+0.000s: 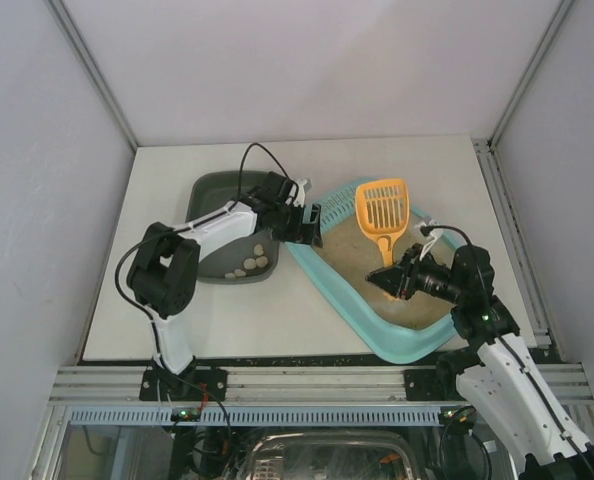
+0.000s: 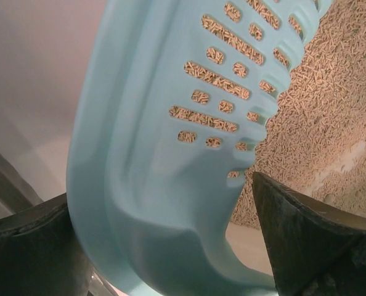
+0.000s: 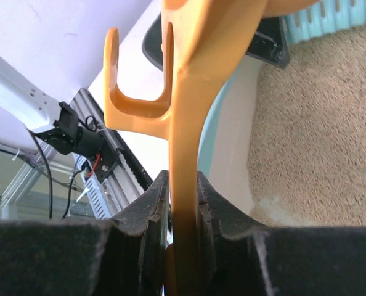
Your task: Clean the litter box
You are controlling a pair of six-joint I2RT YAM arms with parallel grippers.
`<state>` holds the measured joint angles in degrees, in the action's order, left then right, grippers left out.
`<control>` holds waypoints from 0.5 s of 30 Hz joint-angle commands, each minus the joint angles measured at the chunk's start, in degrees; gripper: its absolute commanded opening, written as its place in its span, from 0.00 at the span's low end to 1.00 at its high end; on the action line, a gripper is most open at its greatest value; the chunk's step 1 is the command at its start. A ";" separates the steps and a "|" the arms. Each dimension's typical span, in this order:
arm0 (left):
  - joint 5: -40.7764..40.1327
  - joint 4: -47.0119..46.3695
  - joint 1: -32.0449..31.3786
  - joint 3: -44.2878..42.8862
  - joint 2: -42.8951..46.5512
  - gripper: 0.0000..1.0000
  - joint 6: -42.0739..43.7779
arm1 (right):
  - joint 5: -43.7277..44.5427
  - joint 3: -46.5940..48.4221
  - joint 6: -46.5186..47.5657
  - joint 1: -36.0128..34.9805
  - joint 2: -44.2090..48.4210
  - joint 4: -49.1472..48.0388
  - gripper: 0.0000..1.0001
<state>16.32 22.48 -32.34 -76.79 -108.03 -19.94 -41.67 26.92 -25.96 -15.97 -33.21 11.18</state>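
Note:
The light-teal litter box lies at an angle right of centre, with beige litter inside. My left gripper is at its far-left corner. Its jaws stand wide open astride the rim, beside the perforated strip, one finger on the litter side. My right gripper is shut on the handle of an orange slotted scoop. The scoop's head is over the far end of the box. In the right wrist view the handle rises straight from between the pads.
A dark grey-green tub stands just left of the litter box, with several pale clumps at its near end. The left arm reaches across it. White walls enclose the table on three sides. A metal rail runs along the near edge.

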 commanded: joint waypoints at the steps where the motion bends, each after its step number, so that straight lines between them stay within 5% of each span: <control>1: 9.76 5.49 -1.20 -6.56 -0.44 0.98 2.07 | -4.08 5.91 -0.34 -1.23 -4.74 -4.84 0.00; 15: 15.50 17.28 1.86 -22.76 -5.39 1.00 2.21 | -4.86 11.70 -9.27 3.40 -11.65 -10.08 0.00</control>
<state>24.51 39.99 -30.17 -93.84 -115.37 -17.87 -45.80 35.68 -32.14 -13.02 -43.44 5.91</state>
